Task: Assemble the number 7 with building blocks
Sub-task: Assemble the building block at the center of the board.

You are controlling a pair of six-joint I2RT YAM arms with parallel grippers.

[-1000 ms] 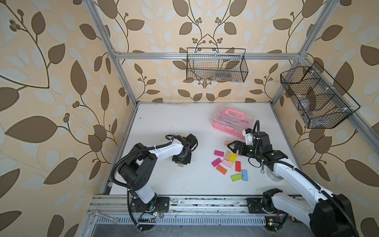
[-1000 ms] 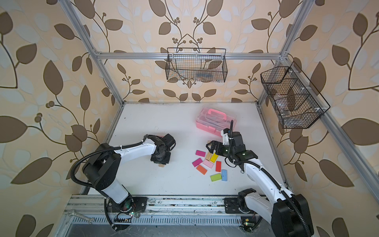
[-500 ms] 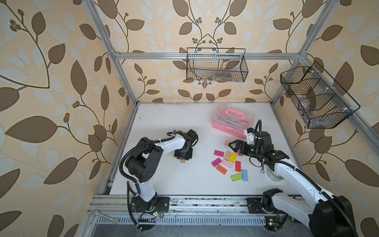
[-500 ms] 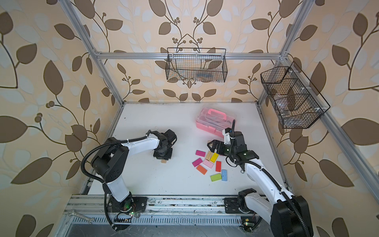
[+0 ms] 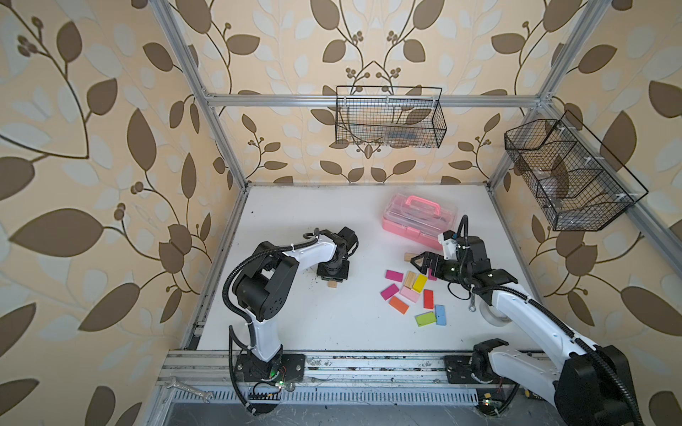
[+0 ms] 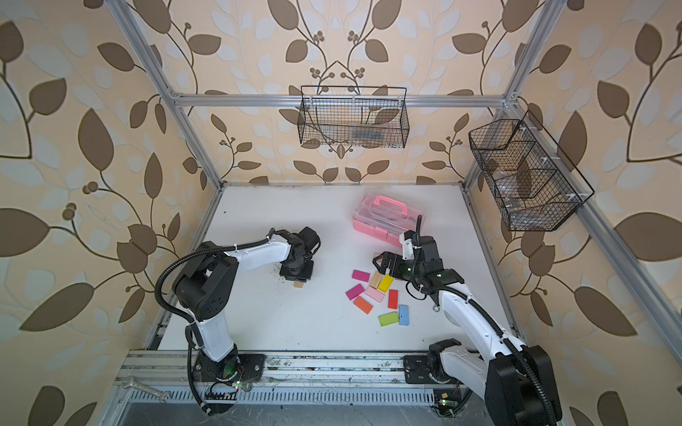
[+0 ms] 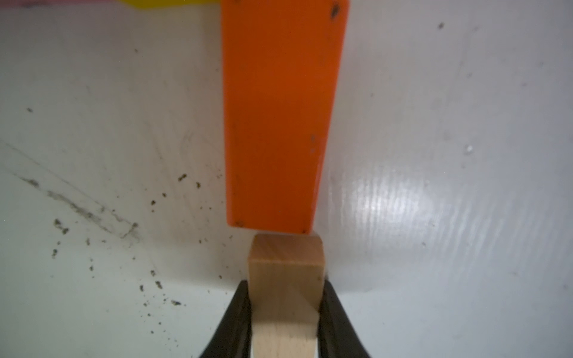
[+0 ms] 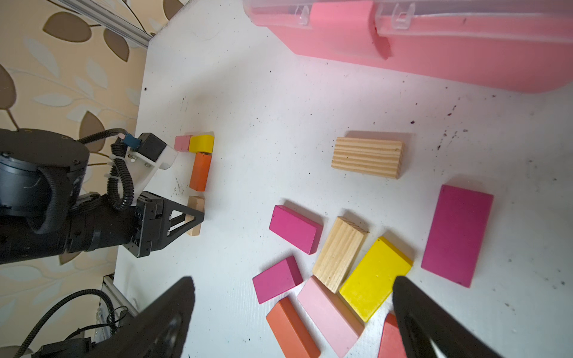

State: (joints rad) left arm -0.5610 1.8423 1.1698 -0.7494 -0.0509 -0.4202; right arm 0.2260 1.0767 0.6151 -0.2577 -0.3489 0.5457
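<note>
My left gripper (image 7: 285, 285) is shut on a plain wood block (image 7: 285, 263), low over the table. The block's end nearly meets an orange block (image 7: 279, 117). The right wrist view shows the number 7 in part: a pink block (image 8: 183, 143) and a yellow block (image 8: 201, 143) as the bar, the orange block (image 8: 200, 171) below, then the held wood block (image 8: 196, 215). In both top views the left gripper (image 5: 333, 274) hides all but the wood block (image 5: 333, 284). My right gripper (image 8: 293, 281) stands open above several loose building blocks (image 5: 410, 294).
The pink clear-lidded case (image 5: 419, 219) lies behind the loose blocks, with a striped wood block (image 8: 367, 157) in front of it. Wire baskets hang on the back wall (image 5: 389, 118) and the right wall (image 5: 568, 177). A white roll (image 5: 492, 317) sits under the right arm.
The left gripper has carried the wood block a little toward the back of the table, and its arm has swung right. The right gripper has hardly moved.
</note>
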